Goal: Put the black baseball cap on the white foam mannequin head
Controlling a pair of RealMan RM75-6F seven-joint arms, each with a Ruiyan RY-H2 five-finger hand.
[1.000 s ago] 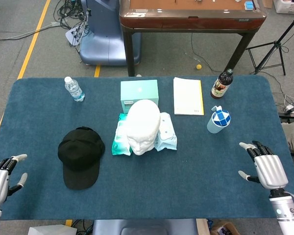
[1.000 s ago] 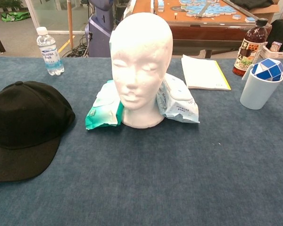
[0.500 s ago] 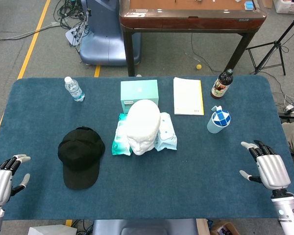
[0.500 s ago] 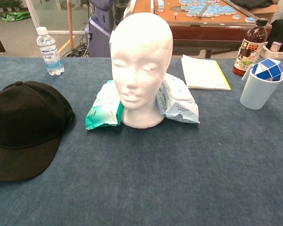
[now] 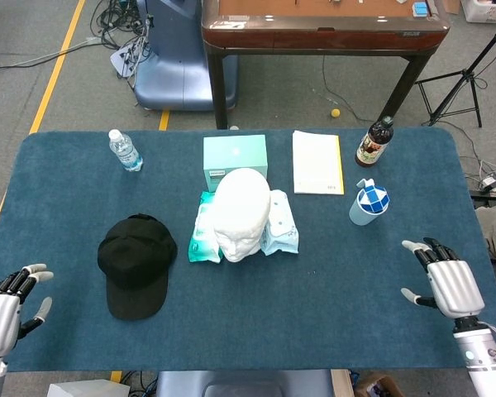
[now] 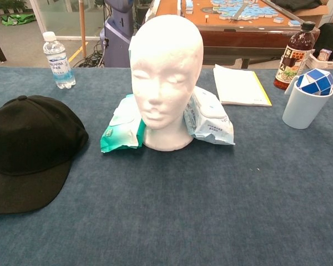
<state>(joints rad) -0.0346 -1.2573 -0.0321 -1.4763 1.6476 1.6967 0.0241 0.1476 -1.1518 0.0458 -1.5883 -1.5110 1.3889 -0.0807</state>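
The black baseball cap [image 5: 135,263] [image 6: 29,146] lies flat on the blue table cover, brim toward me, left of the white foam mannequin head [image 5: 240,213] [image 6: 165,77]. The head stands upright at the table's middle, facing me, bare. My left hand [image 5: 4,313] hovers at the near left corner, fingers apart and holding nothing, well left of the cap. At the near right edge my right hand [image 5: 445,282] is likewise open with nothing in it. Neither hand shows in the chest view.
Two wet-wipe packs [image 5: 200,236] [image 5: 281,227] flank the head's base, with a teal box [image 5: 235,161] behind. A water bottle [image 5: 125,150] stands far left. A notebook [image 5: 317,162], dark bottle [image 5: 374,142] and white cup with a blue-white puzzle [image 5: 368,203] sit at right.
My left hand has drifted slightly toward the near edge. The right hand shifted only a little. Cap and head have not moved.
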